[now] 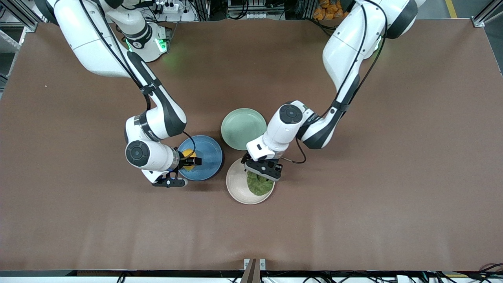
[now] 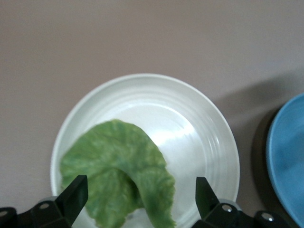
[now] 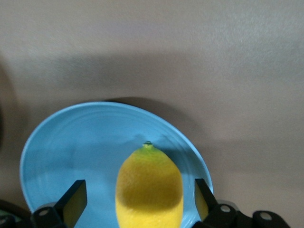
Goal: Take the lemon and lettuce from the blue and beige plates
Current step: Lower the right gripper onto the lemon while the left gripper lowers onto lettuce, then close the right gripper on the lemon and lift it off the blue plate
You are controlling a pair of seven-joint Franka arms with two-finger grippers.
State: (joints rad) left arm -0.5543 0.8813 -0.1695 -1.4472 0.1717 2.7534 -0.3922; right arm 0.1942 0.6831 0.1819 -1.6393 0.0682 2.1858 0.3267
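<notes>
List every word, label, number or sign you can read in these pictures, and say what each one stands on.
No text can be read with certainty.
Right arm: dark lettering on the white wrist band, too small to read.
Left arm: small dark lettering near the wrist joint, too small to read.
Lemon, lettuce, blue plate, beige plate, mint-green plate: no markings.

text: none legible | labels: none | numbers: none | arm markings too small to read
</notes>
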